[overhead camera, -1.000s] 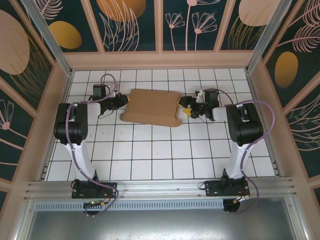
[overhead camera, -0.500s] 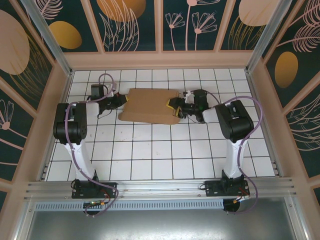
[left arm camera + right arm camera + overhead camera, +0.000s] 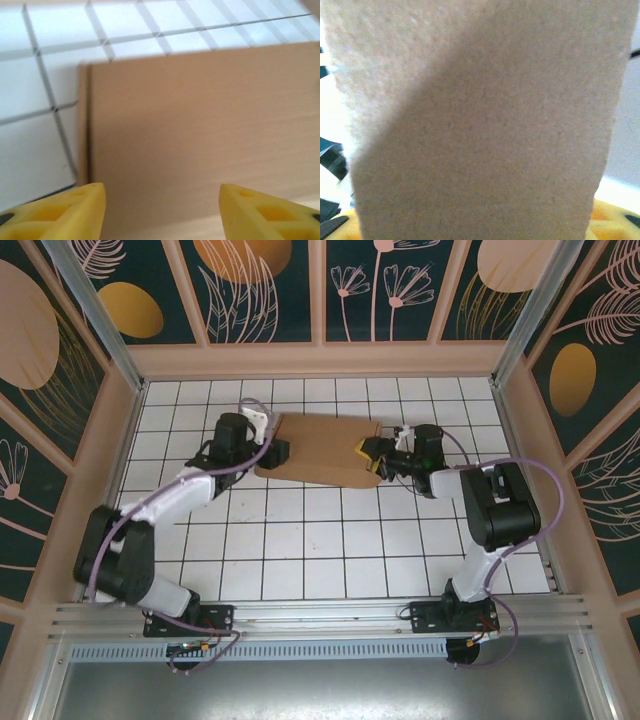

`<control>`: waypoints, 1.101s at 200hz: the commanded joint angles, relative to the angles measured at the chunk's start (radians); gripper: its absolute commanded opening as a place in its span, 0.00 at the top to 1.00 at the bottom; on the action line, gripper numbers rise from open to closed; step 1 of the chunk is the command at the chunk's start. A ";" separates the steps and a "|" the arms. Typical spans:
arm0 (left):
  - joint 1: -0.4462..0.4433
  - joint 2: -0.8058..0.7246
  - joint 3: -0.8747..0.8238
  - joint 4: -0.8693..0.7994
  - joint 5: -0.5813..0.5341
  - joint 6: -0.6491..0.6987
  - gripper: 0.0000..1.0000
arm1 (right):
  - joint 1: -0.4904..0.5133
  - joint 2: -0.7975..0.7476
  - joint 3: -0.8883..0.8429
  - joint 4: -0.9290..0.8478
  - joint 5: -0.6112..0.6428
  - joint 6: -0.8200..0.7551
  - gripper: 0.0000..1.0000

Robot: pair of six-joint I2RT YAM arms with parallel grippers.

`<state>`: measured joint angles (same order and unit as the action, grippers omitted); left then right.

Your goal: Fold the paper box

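The paper box [image 3: 318, 448] is a brown cardboard piece lying on the white tiles at the back middle. My left gripper [image 3: 279, 452] is at its left edge. In the left wrist view, the left gripper [image 3: 162, 212] stands open, its yellow fingertips [image 3: 75, 210] wide apart and a cardboard panel [image 3: 200, 125] just ahead of them. My right gripper [image 3: 369, 455] is at the box's right end. In the right wrist view a cardboard flap [image 3: 480, 125] stands right before the camera. It hides the jaws, with a yellow fingertip [image 3: 612, 220] showing at the bottom corner.
The white tiled table [image 3: 320, 550] is walled by wooden rails, with the back rail [image 3: 320, 360] close behind the box. Both arm bases [image 3: 180, 620] stand at the near edge, and cables loop along the arms.
My left arm raised its gripper at the box's left edge and opened it. The box slid slightly right. My right gripper rose a little and closed on the box's end.
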<state>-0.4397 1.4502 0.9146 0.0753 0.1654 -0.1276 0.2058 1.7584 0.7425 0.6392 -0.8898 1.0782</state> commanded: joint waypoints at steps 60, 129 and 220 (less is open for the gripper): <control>-0.315 0.019 -0.017 -0.063 -0.352 0.583 0.37 | -0.032 -0.169 -0.108 0.096 -0.075 0.145 0.62; -0.356 0.117 0.006 0.026 -0.504 0.724 0.37 | -0.024 -0.214 -0.157 0.256 -0.106 0.286 0.63; -0.427 0.157 0.002 0.123 -0.600 1.017 0.37 | 0.010 -0.311 -0.167 0.279 -0.122 0.349 0.63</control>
<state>-0.8551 1.5772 0.9092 0.2478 -0.4438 0.7891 0.1829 1.5272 0.5728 0.7982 -0.8799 1.3701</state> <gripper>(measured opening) 0.628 0.521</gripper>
